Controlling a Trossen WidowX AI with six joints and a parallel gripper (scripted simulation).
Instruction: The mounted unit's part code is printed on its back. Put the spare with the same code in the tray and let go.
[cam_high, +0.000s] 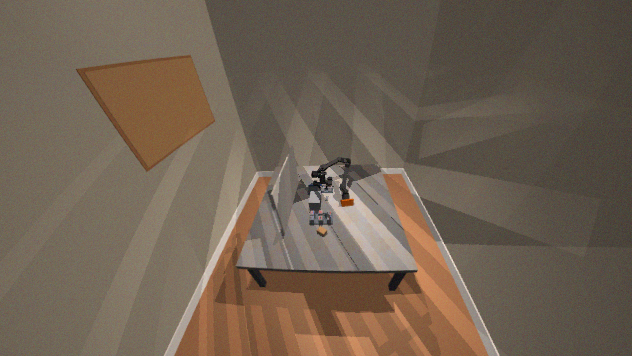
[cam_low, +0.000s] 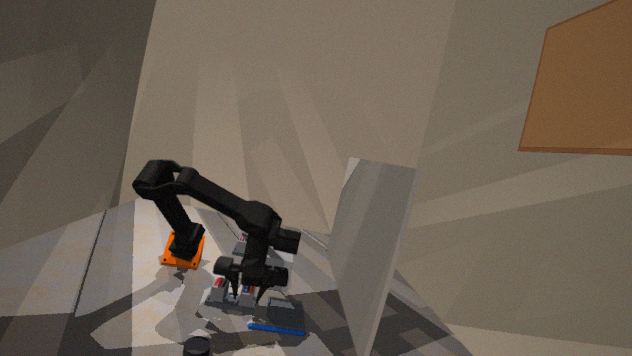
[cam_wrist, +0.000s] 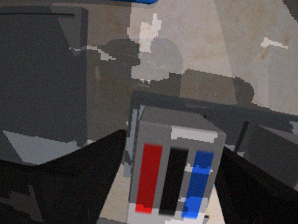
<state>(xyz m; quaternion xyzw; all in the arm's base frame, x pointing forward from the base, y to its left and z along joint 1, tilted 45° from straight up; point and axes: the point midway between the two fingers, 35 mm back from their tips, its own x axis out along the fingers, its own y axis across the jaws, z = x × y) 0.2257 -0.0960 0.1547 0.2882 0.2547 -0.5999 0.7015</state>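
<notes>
A grey block (cam_low: 246, 301) (cam_wrist: 167, 131) with red, black and blue stripes stands in a dark rack (cam_low: 214, 303). My gripper (cam_low: 247, 298) (cam_wrist: 169, 143) is open around it, pointing down. In the wrist view a narrow gap shows beside the left finger; the right finger is close against or touching the block. Another grey block (cam_low: 217, 295) with red stripes stands in the same rack. The shallow grey tray (cam_low: 302, 319) (cam_wrist: 84, 75) lies beside the rack, empty. A grey box (cam_high: 314, 200) stands behind the gripper; whether it is the mounted unit, and any code, cannot be read.
A blue bar (cam_low: 276, 329) lies along the tray's near side in the exterior view. A tall pale panel (cam_high: 287, 190) (cam_low: 372, 225) stands beside the work area. Another rack with striped blocks (cam_high: 320, 218) and a small orange-brown piece (cam_high: 321, 231) are farther along. A dark cylinder (cam_low: 196, 346) stands near.
</notes>
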